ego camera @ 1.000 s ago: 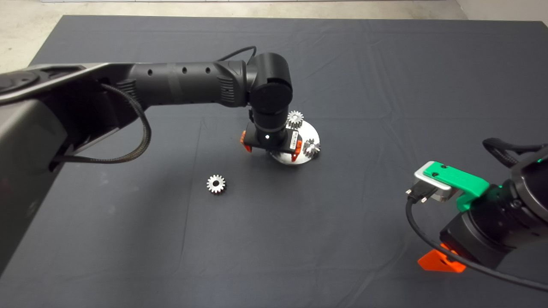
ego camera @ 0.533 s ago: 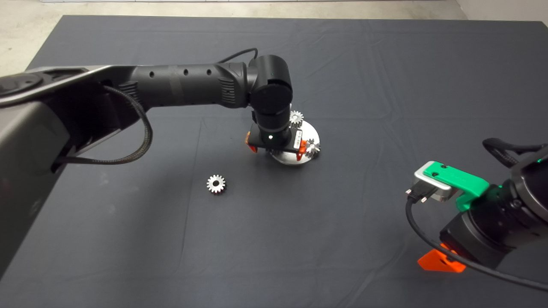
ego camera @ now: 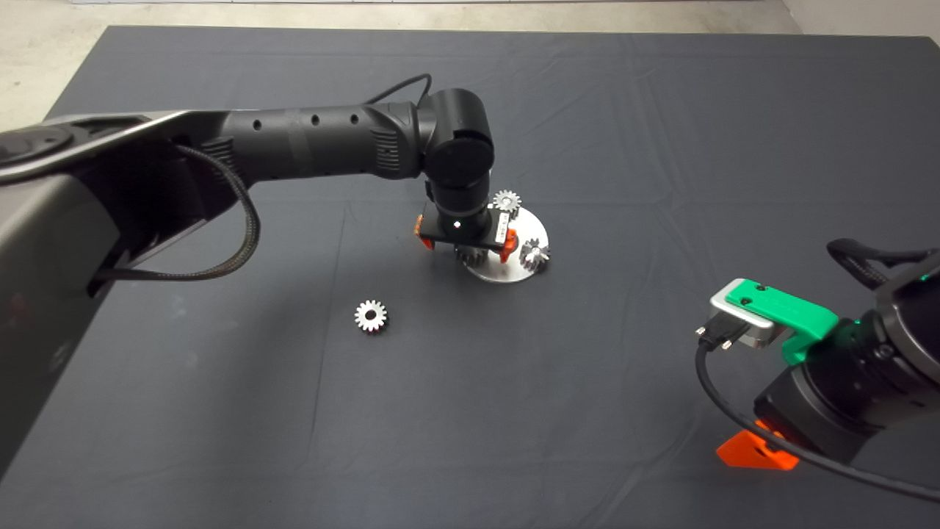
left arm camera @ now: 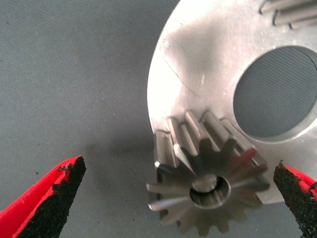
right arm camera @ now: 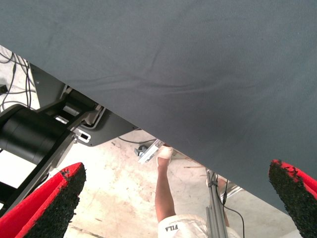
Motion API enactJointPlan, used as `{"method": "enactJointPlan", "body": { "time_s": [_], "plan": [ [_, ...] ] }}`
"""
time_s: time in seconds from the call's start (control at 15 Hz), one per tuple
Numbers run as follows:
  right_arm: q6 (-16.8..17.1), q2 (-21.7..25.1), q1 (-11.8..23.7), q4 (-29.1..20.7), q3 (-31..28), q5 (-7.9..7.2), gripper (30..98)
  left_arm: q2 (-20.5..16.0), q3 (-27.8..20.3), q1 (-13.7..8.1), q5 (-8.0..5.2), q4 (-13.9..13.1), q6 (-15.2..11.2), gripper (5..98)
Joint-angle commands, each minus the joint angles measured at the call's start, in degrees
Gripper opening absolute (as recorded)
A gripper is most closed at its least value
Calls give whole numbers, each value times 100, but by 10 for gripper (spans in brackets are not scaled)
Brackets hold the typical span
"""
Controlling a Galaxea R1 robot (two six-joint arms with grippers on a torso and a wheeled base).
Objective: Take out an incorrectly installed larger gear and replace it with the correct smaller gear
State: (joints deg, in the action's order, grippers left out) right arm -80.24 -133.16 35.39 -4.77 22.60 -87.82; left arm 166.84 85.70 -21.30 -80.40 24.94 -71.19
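Note:
The larger gear (left arm camera: 208, 183), tall-toothed with a dark centre hole, sits on a peg at the edge of the round silver plate (left arm camera: 208, 74). My left gripper (left arm camera: 178, 171) hangs over it, open, with one finger on each side and neither touching. In the head view the left gripper (ego camera: 464, 242) covers most of the larger gear (ego camera: 470, 256) on the plate (ego camera: 507, 273). The smaller gear (ego camera: 371, 316) lies flat on the mat, to the near left of the plate. My right gripper (ego camera: 756, 450) is parked at the lower right, open and empty.
Two other small gears (ego camera: 507, 200) (ego camera: 534, 253) stand on the plate's far and right rim. The plate has a large round hole (left arm camera: 277, 91). Beyond the mat's edge, the right wrist view shows a person's leg (right arm camera: 163, 191) and cables on the floor.
The left gripper drifted slightly right, then back left and a little toward the far side above the plate, staying open. The gears and the right arm have not moved.

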Motion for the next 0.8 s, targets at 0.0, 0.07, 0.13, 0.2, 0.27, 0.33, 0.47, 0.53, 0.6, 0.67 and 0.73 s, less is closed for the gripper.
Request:
{"method": "enactJointPlan", "body": {
  "time_s": [0.0,0.07,0.13,0.2,0.27,0.33,0.47,0.53,0.6,0.67,0.73],
  "plan": [
    [-36,13,100,-209,-20,-499,976,38,59,-77,92,225,53,979],
    [-36,13,100,-209,-20,-499,976,34,65,-77,94,239,50,979],
    [-36,4,108,-209,-20,-499,976,38,59,-77,112,239,53,979],
    [-36,4,100,-209,-20,-499,976,38,59,-77,163,239,53,979],
    [-36,4,100,-209,-20,-499,976,38,68,-77,182,248,53,979],
    [-36,4,100,-209,-20,-499,976,38,68,-77,182,248,53,979],
    [-36,9,100,-209,-20,-499,976,47,147,-68,212,248,141,979],
    [-36,4,108,-209,-20,-499,976,55,156,-68,244,248,150,979],
    [-36,4,100,-209,-20,-495,976,64,156,-54,244,248,158,975],
    [-36,4,106,-209,-20,-493,976,69,156,-50,244,257,158,953],
    [-36,4,100,-209,-20,-499,976,64,156,-50,244,257,158,946]
  ]
}}
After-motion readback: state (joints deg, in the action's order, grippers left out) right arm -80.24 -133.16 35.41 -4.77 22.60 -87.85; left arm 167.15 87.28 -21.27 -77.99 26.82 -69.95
